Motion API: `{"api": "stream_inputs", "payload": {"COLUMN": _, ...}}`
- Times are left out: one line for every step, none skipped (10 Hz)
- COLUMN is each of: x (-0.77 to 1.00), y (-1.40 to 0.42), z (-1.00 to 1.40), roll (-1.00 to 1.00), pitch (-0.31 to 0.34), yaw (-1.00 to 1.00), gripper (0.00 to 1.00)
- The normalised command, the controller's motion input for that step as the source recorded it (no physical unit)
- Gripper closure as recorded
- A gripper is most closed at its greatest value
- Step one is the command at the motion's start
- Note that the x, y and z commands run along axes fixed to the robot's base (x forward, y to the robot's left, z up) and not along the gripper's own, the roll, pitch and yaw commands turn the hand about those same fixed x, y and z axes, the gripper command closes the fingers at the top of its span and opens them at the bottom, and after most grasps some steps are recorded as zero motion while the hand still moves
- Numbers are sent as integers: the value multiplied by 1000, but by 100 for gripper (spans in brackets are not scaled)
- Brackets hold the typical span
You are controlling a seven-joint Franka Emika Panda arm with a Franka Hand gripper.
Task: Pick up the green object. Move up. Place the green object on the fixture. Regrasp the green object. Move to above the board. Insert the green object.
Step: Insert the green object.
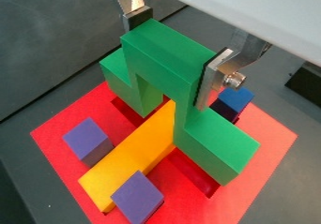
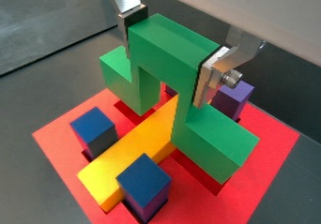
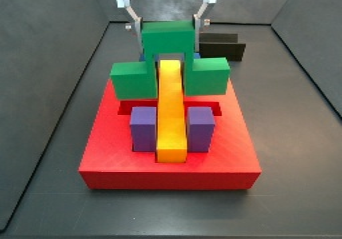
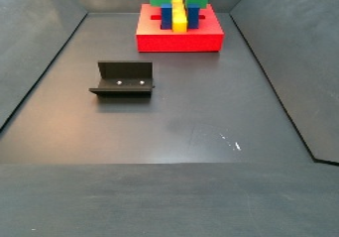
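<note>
The green object (image 1: 170,73) is held upright over the middle of the red board (image 1: 56,125), straddling the middle of the long yellow bar (image 1: 131,157), with its lower parts still above the board's slots. My gripper (image 1: 175,50) is shut on its top block, one finger on each side, which also shows in the wrist view (image 2: 174,52). In a side view the gripper (image 3: 167,25) comes down from above onto the green object (image 3: 167,68). The black fixture (image 4: 123,79) stands alone on the floor, away from the board (image 4: 179,41).
Blue and purple blocks (image 2: 94,129) (image 3: 144,126) flank the yellow bar (image 3: 170,113) on the board. The fixture (image 3: 221,48) shows behind the board. Dark sloping walls surround the grey floor (image 4: 185,132).
</note>
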Motion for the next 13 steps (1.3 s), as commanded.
{"api": "stream_inputs", "payload": {"x": 186, "y": -160, "z": -103, "roll": -23, "pitch": -51, "yaw": 0, "gripper": 100}}
{"api": "stream_inputs", "payload": {"x": 120, "y": -160, "z": -100, "roll": 0, "pitch": -36, "yaw": 0, "gripper": 100}}
{"api": "stream_inputs", "payload": {"x": 0, "y": -114, "z": -103, "roll": 0, "pitch": -27, "yaw": 0, "gripper": 100}}
{"api": "stream_inputs", "payload": {"x": -100, "y": -100, "z": -140, "roll": 81, "pitch": -27, "yaw": 0, "gripper": 100}}
{"api": "stream_inputs", "payload": {"x": -211, "y": -60, "z": -197, "roll": 127, "pitch": -54, "yaw": 0, "gripper": 100}}
{"api": "stream_inputs", "payload": {"x": -200, "y": -9, "z": -160, "roll": 156, "pitch": -64, "yaw": 0, "gripper": 100}}
{"api": "stream_inputs", "payload": {"x": -137, "y": 0, "z": -103, "roll": 184, "pitch": -63, "yaw": 0, "gripper": 100}}
{"api": "stream_inputs", "payload": {"x": 0, "y": 0, "z": -31, "roll": 166, "pitch": -36, "yaw": 0, "gripper": 100}}
{"api": "stream_inputs", "payload": {"x": 0, "y": 0, "z": -6, "roll": 126, "pitch": 0, "yaw": 0, "gripper": 100}}
{"api": "stream_inputs", "payload": {"x": 186, "y": 0, "z": 0, "roll": 67, "pitch": 33, "yaw": 0, "gripper": 100}}
{"api": "stream_inputs", "payload": {"x": 346, "y": 20, "z": 0, "roll": 26, "pitch": 71, "yaw": 20, "gripper": 100}}
{"api": "stream_inputs", "payload": {"x": 326, "y": 46, "z": -109, "roll": 13, "pitch": 66, "yaw": 49, "gripper": 100}}
{"api": "stream_inputs", "payload": {"x": 194, "y": 11, "z": -149, "roll": 0, "pitch": 0, "yaw": 63, "gripper": 100}}
